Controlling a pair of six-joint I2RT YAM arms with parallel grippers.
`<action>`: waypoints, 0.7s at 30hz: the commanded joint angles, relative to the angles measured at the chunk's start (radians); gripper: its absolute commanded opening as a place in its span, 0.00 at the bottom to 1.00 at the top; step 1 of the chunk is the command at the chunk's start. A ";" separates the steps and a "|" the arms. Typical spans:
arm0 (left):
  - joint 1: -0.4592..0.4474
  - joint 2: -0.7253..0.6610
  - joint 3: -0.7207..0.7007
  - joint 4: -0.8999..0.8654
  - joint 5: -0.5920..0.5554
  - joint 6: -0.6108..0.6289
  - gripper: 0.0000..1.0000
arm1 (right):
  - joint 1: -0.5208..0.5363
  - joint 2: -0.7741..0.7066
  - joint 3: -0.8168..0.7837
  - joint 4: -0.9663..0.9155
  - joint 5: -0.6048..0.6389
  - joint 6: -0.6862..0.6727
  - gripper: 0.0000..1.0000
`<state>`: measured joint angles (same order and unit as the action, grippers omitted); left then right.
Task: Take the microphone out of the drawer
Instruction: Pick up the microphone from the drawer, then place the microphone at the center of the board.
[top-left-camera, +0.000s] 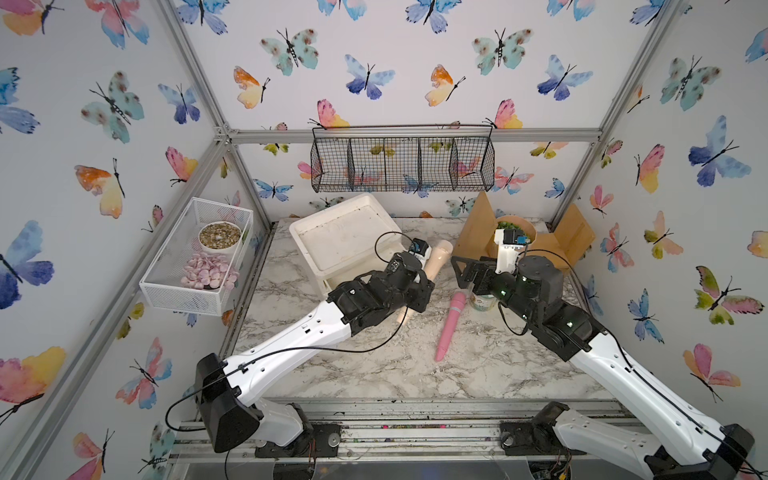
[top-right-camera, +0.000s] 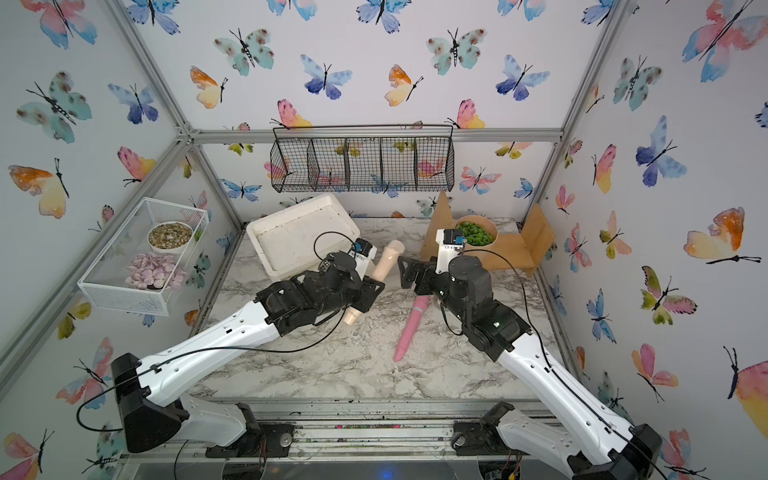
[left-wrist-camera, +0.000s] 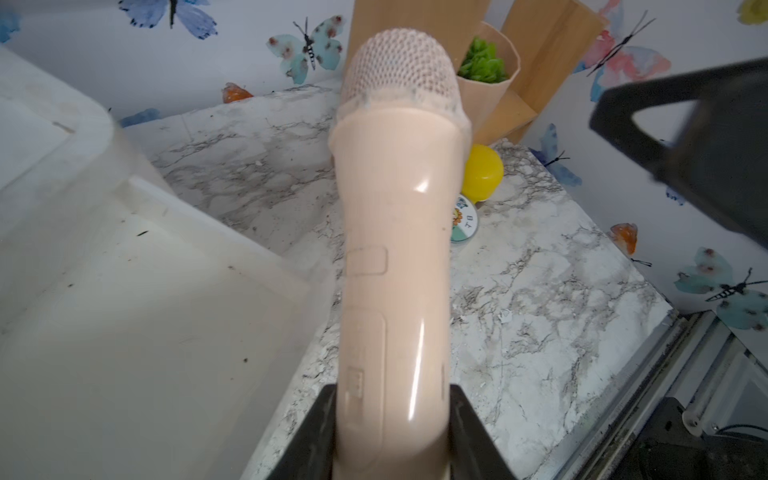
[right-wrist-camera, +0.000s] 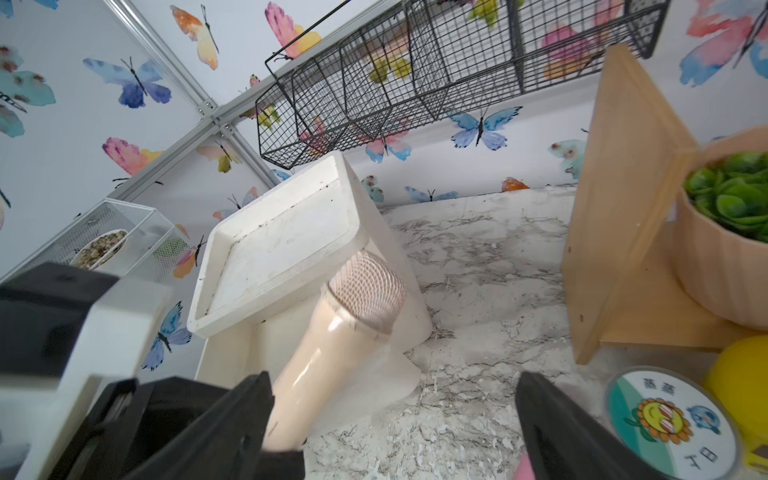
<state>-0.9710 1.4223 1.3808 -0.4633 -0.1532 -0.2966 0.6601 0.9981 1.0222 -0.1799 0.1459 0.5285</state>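
Observation:
The beige microphone (top-left-camera: 436, 262) (top-right-camera: 384, 262) with a mesh head is gripped round its handle by my left gripper (top-left-camera: 422, 286) (top-right-camera: 372, 291) (left-wrist-camera: 392, 399), which is shut on it. It hangs tilted above the marble table, head toward the back wall, just right of the white drawer unit (top-left-camera: 345, 237) (right-wrist-camera: 282, 245). The pulled-out drawer (left-wrist-camera: 145, 332) shows a bare floor in the left wrist view. My right gripper (top-left-camera: 467, 274) (top-right-camera: 409, 272) (right-wrist-camera: 392, 386) stands open with nothing in it, close to the right of the microphone (right-wrist-camera: 332, 353).
A pink wand-shaped object (top-left-camera: 449, 324) (top-right-camera: 411, 328) lies on the table between the arms. A round tin (right-wrist-camera: 673, 419) and a yellow ball (left-wrist-camera: 482, 172) sit by the wooden shelf (top-left-camera: 573, 237) holding a plant pot (top-left-camera: 515, 226). A black wire basket (top-left-camera: 403, 162) hangs on the back wall.

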 joint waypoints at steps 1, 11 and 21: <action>-0.047 0.058 -0.002 0.082 -0.043 -0.018 0.34 | -0.004 -0.056 -0.029 -0.017 0.158 0.029 0.98; -0.066 0.302 0.007 0.071 -0.021 -0.059 0.34 | -0.003 -0.168 -0.089 -0.049 0.293 0.057 0.98; -0.067 0.504 0.065 0.034 -0.210 -0.164 0.37 | -0.002 -0.188 -0.100 -0.072 0.310 0.058 0.98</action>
<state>-1.0363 1.9011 1.4063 -0.4194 -0.2516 -0.4118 0.6601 0.8284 0.9363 -0.2268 0.4152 0.5831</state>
